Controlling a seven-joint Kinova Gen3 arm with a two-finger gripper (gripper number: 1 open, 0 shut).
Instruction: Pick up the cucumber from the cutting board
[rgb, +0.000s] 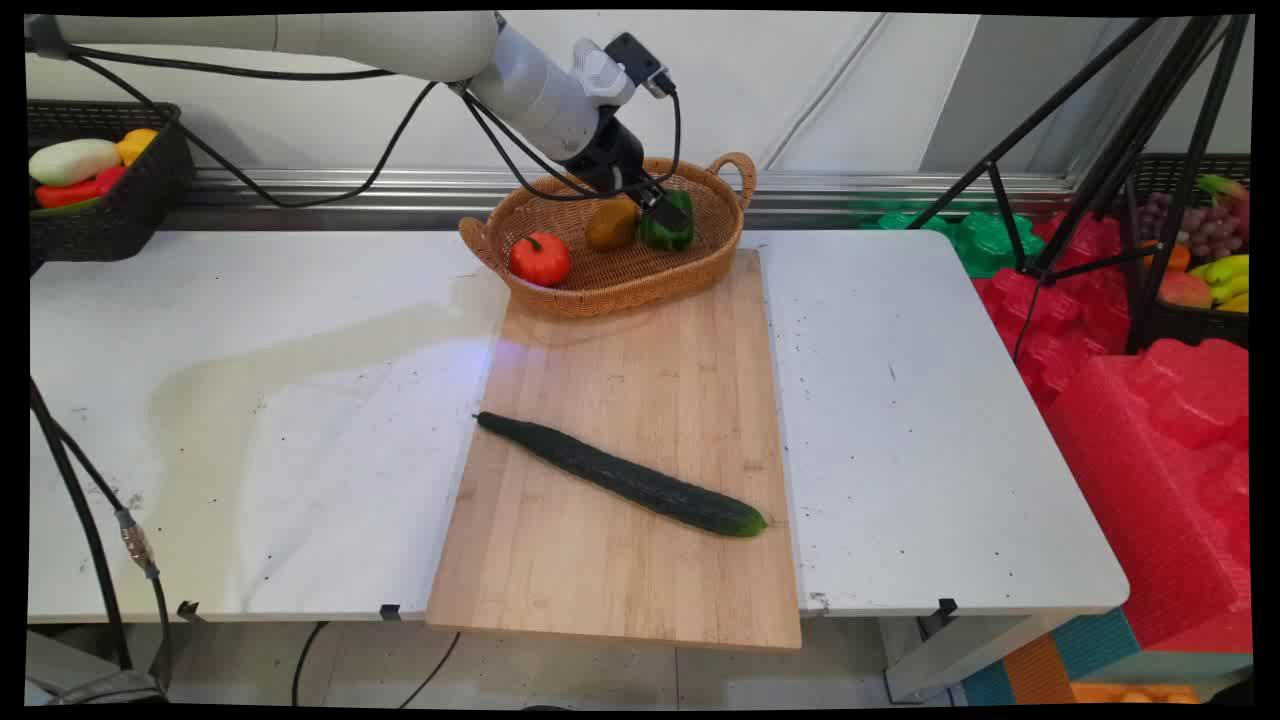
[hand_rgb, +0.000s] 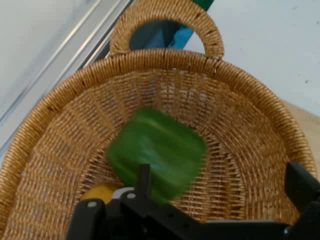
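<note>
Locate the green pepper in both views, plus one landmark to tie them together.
Main view: green pepper lies inside the wicker basket at the table's far side, right of a brownish fruit, with the pincer right at it.
Hand view: green pepper, blurred, at picture centre on the basket floor, above the pincer linkage.
Shared landmark: the basket's loop handle.

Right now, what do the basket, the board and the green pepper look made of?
Basket: woven wicker or rattan, tan, matte; the ribbed weave and braided rim show in the hand view. Board: pale wood, possibly bamboo, with lengthwise grain strips, unglossy. Green pepper: uniform smooth green, blocky; probably plastic or foam replica, but blur leaves it open.
</note>
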